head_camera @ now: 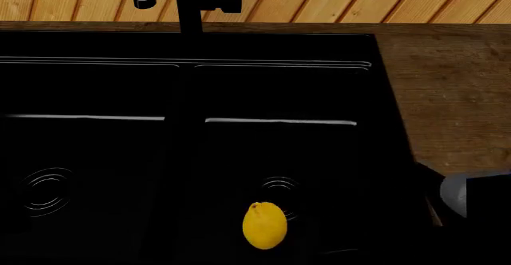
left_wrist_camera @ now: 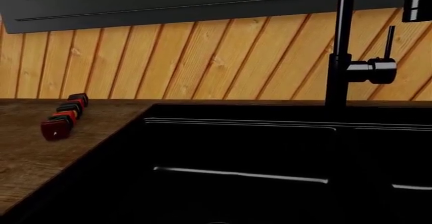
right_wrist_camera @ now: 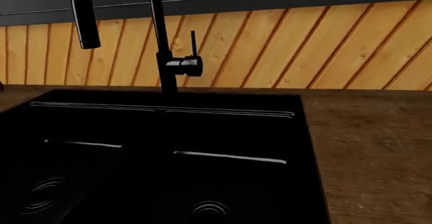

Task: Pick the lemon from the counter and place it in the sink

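Brown counter (head_camera: 447,91) borders black sink (head_camera: 279,49). Lemon (head_camera: 264,225) rests in sink basin, just beside ringed drain (head_camera: 279,187). Grippers outside both wrist views; jaw state indeterminable.

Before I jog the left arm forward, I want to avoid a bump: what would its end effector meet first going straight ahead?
Judging by the wrist view, probably the sink's far wall, with the faucet off to one side; depth is unclear.

A kitchen — a glossy black double-basin sink (head_camera: 375,55) with ringed drains (head_camera: 49,188) is sunk into a brown wood-grain counter (head_camera: 451,91), a black faucet (right_wrist_camera: 165,57) rises at its back edge, and diagonal wood slats (left_wrist_camera: 202,57) line the wall behind.
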Robot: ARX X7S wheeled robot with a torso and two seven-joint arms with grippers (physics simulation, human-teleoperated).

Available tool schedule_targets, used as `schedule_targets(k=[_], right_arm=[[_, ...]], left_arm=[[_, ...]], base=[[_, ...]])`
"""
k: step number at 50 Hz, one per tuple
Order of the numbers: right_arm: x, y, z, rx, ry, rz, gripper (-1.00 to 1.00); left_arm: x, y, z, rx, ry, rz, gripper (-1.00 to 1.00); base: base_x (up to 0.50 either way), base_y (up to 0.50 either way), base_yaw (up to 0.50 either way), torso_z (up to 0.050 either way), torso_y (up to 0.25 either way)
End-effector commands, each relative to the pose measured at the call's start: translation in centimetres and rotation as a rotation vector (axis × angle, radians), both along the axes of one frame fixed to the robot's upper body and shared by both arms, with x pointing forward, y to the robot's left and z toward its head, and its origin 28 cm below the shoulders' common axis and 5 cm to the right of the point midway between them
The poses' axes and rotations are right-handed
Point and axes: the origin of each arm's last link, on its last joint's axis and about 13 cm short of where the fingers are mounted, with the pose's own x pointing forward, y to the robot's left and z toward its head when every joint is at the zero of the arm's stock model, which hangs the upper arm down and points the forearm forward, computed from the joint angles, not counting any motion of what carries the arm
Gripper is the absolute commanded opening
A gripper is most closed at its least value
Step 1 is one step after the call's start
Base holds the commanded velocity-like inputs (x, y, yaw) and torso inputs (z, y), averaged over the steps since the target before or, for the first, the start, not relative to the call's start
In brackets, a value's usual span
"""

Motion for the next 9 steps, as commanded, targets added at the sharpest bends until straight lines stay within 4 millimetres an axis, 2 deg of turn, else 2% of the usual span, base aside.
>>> schedule_targets(k=[1,9], right_arm=[[-3.0,-0.7,-1.3,0.005,-0.018,-0.019,1.00],[-4.9,-1.3,-2.2,0.029,-0.044,-0.035,1.00]], left_arm=[[-0.1,0.0,-0.1,-0.001,-0.003,0.003,1.00],[-0.4,0.1,0.0,-0.003,-0.007,0.010,1.00]], base=[[0.00,0.00,0.00,0.000,0.000],[0.00,0.00,0.00,0.000,0.000]])
